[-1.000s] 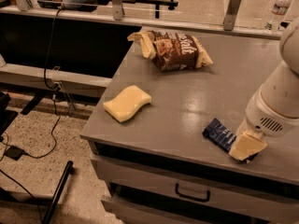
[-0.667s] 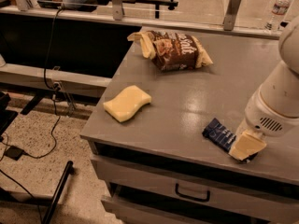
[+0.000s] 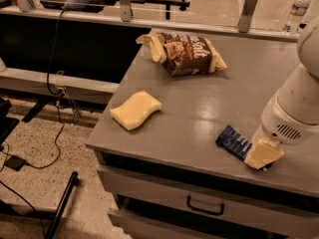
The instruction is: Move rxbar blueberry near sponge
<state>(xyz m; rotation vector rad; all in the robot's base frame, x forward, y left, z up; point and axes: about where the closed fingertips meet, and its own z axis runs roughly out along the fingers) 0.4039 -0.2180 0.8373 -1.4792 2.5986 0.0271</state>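
Note:
The rxbar blueberry [image 3: 233,142], a slim dark-blue wrapper with white lettering, lies flat near the front right edge of the grey table [image 3: 199,108]. My gripper [image 3: 263,154] is down at the bar's right end, its yellowish fingers covering that end. The white arm rises above it at the right. The sponge [image 3: 135,110], a pale yellow wavy-sided block, lies on the table's left part near the left edge, well apart from the bar.
A brown chip bag [image 3: 187,53] lies at the back of the table. A water bottle [image 3: 298,9] stands at the far right back. Drawers with a dark handle [image 3: 204,206] sit below the table front. Cables run over the floor at left.

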